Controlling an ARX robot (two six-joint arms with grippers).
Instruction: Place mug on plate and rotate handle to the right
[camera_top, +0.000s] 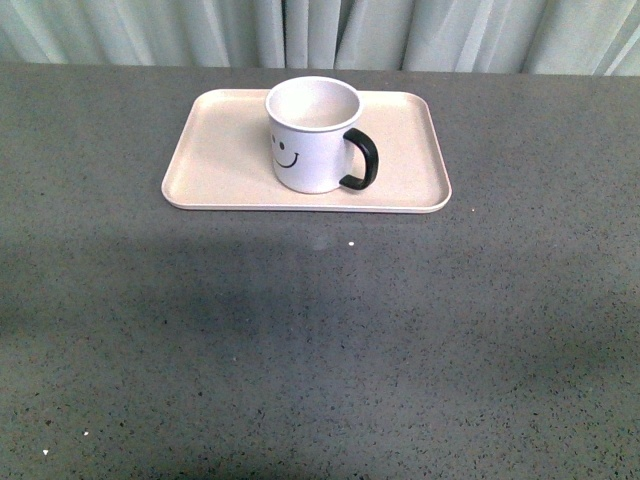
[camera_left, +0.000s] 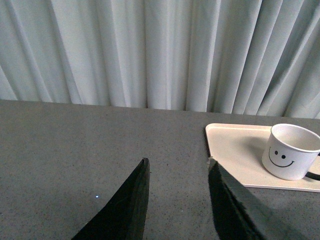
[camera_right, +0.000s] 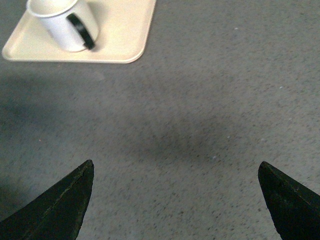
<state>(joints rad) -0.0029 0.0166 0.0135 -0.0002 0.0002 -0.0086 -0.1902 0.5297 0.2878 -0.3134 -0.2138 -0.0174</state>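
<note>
Mug upright on plate, handle pointing right, left jaws apart, right jaws wide apart, both clear of plate

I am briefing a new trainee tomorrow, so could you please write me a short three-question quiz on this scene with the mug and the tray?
1. True or false: the white cylindrical mug with a black smiley face stands on the flat beige rectangular tray.
2. In the front view, the mug's glossy black loop handle points: A) left, B) right, C) straight away from the camera.
3. Fill in: the left gripper and the right gripper are both ____ and hold nothing.
Key: 1 true; 2 B; 3 open.
</note>
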